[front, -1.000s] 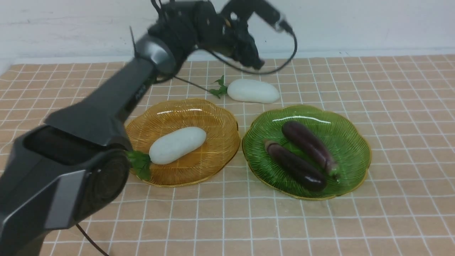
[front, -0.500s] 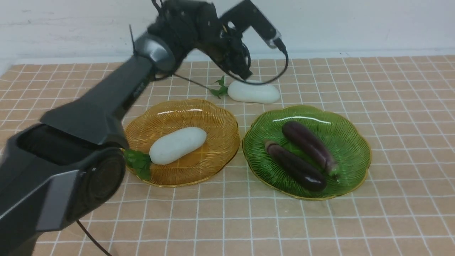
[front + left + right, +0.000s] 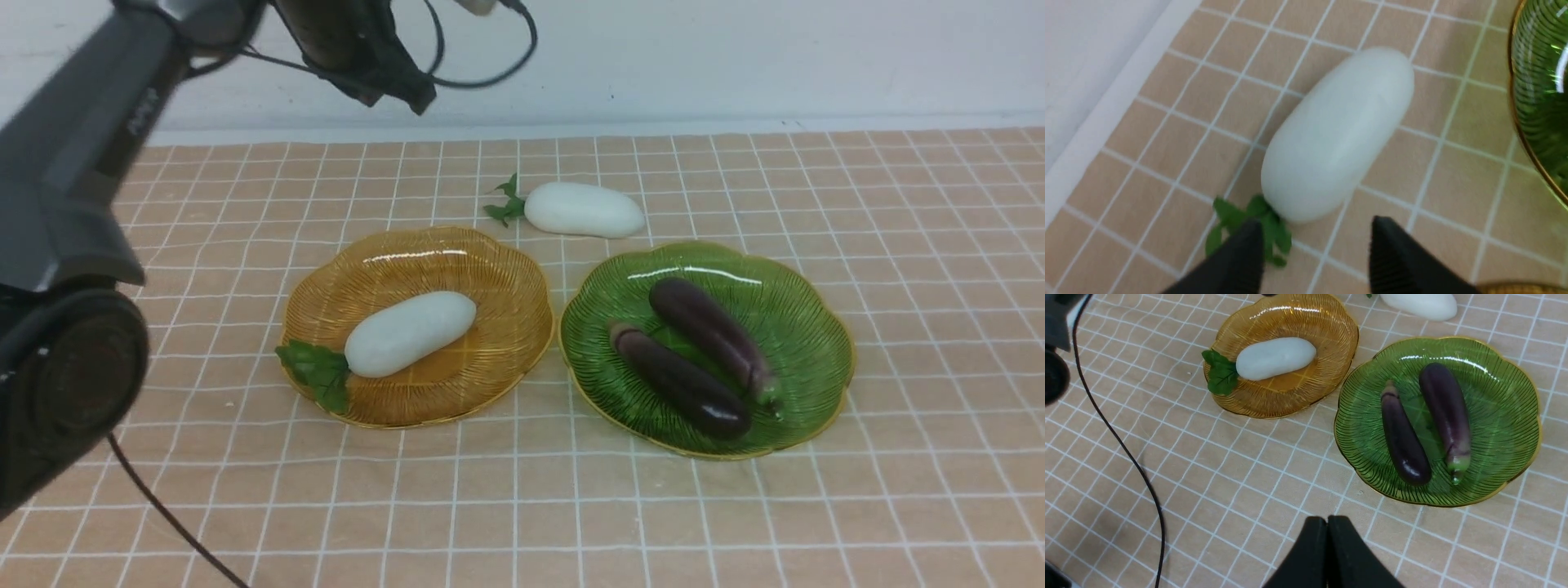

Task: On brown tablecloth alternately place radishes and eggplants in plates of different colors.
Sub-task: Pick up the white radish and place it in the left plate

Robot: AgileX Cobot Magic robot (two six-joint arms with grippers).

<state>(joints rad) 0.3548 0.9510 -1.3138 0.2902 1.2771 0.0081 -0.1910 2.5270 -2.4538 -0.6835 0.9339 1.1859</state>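
Count: two radishes, two eggplants, two plates, all on the brown tablecloth [image 3: 735, 506].

Writing: pale lettering [image 3: 140, 110] on the left arm [image 3: 73, 163], too blurred to read. No other labels seen.

Containers:
- Amber plate [image 3: 490, 269], on the robot's left: holds one radish [image 3: 411, 333], lying on its side. Its green leaves [image 3: 318, 376] hang over the near-left rim.
- Green plate [image 3: 800, 327], on the robot's right, just beside the amber plate: holds both eggplants, one farther back [image 3: 709, 328] and one nearer [image 3: 678, 384]. They lie side by side and roughly parallel, with stem ends pointing opposite ways.
- Loose radish [image 3: 584, 210]: in no plate. It lies on the cloth behind the two plates, near the green plate's far rim but not touching it, leaves toward the robot's left.

Left gripper [image 3: 1314, 228]: fingers spread apart with nothing between them. In the wrist view the tips hang above the cloth near the loose radish's leaf end, clear of the radish. In the front view it sits high against the white wall [image 3: 735, 57], blurred.

Right gripper [image 3: 1327, 520]: fingers pressed together, holding nothing, above bare cloth on the near side of the plates.

A black cable [image 3: 163, 514] trails across the near-left cloth.
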